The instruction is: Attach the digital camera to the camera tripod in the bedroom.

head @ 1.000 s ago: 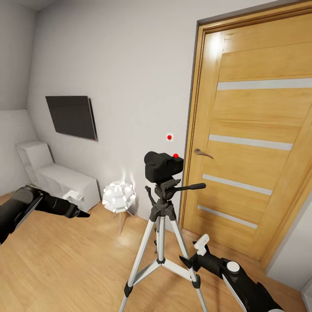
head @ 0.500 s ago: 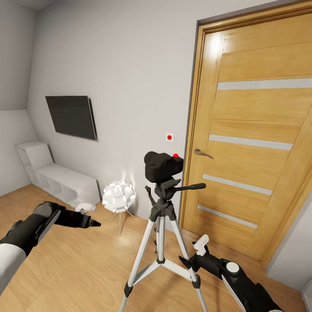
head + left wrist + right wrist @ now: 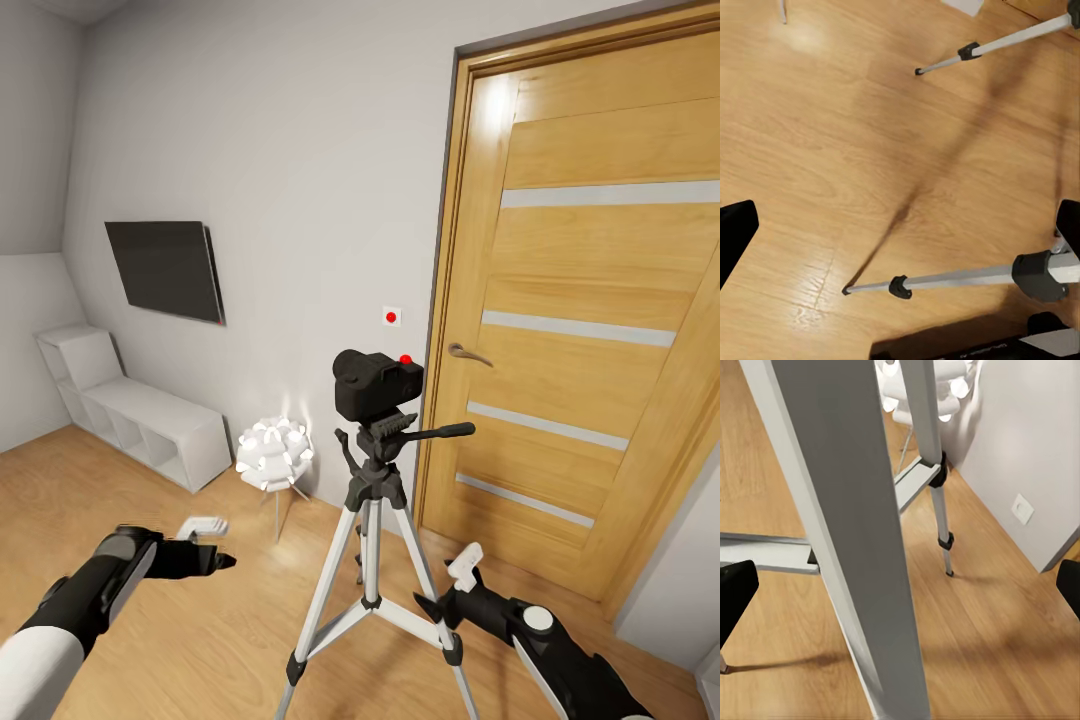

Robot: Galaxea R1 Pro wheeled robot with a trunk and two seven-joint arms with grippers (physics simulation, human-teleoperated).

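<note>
digital camera [image 3: 377, 385]: sits on the head of the camera tripod [image 3: 372, 520], in front of the white wall, just beside the wooden door [image 3: 590, 330]
left gripper [image 3: 212, 543]: fingers spread apart, nothing between them; it hangs over the wood floor [image 3: 150, 600], apart from the tripod
right gripper [image 3: 447, 588]: fingers parted wide, holding nothing; close beside a silver tripod leg [image 3: 855, 532], contact cannot be told
floor lamp [image 3: 273, 455]: white, by the wall near the tripod
</note>
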